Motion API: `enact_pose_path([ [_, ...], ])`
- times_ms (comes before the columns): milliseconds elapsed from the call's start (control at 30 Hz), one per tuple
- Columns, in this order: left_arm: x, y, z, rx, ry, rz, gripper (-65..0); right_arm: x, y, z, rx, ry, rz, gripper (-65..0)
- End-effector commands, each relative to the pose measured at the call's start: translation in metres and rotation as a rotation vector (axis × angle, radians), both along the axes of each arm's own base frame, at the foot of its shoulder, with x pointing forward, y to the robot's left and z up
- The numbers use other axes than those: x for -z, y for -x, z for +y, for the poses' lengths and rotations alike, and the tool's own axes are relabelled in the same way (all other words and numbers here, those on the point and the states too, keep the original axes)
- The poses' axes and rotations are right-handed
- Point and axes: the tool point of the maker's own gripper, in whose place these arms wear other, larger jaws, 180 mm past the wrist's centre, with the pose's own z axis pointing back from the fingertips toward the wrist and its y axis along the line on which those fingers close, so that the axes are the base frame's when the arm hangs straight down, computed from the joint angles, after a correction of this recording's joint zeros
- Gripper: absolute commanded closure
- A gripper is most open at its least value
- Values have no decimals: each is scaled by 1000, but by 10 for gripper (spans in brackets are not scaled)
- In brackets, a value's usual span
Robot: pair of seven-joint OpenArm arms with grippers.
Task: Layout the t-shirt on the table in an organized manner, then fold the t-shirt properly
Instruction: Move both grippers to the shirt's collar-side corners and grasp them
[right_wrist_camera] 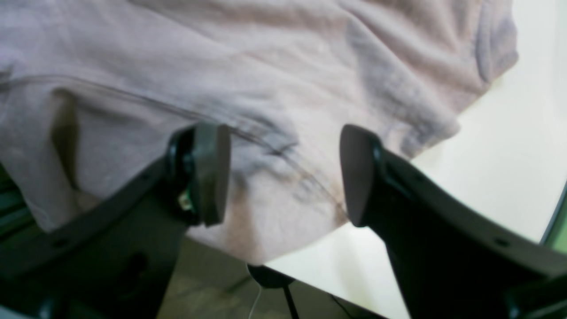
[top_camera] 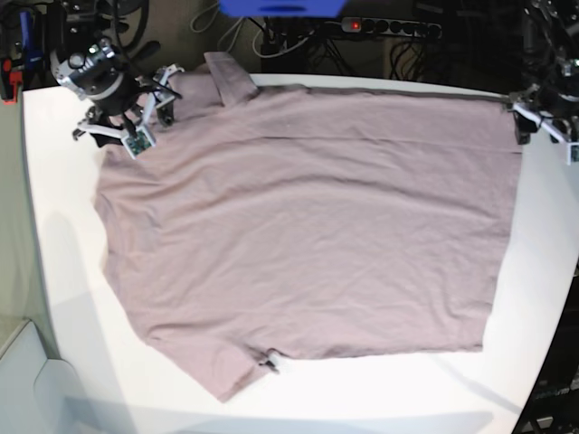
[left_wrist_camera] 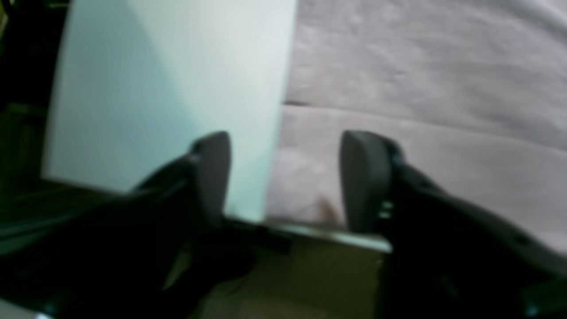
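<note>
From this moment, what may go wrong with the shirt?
The t-shirt lies at the far edge of the table; under the right gripper its cloth overhangs the edge and may slide off. The left gripper also hangs open there, so its fingers may snag the hem.

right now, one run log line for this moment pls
stage: layout | t-shirt: spread on table | left gripper: open, at corner | right gripper: open, at sleeve

Mauve-pink t-shirt (top_camera: 308, 235) lies spread flat, lightly wrinkled, across the white table (top_camera: 54, 235)
</note>
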Motion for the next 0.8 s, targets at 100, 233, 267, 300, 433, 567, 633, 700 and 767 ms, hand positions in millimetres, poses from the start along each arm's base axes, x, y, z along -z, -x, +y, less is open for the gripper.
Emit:
enact_pose_path([
  [100, 5, 7, 5, 24, 1, 22, -356, -8, -5, 0, -5, -7, -33, -395],
  [233, 25, 17, 3, 32, 42, 72, -321, -8, -5, 0, -5, -7, -33, -395],
  [267, 29, 18, 1, 36, 54, 81, -321, -8, -5, 0, -5, -7, -33, -395],
  [300, 33, 20, 1, 40, 64, 89, -321, -8, -5, 0, -5, -6, -32, -395],
  [433, 42, 25, -1, 44, 84, 109, -321, -7, -4, 0, -5, -4, -29, -395],
  [567, 47, 27, 0, 34, 97, 115, -322, -6, -1, 0, -4, -4, -22, -395],
  [633, 50, 29, 0, 28, 103, 122, -322, -5, 1, 0, -5, -7, -18, -395],
  [700, 51, 26, 1, 25, 107, 116, -323, -5, 2, 0, -5, -7, -16, -395],
  [767, 55, 27, 2, 18, 114, 124, -323, -4, 2, 0, -5, -7, -15, -395],
])
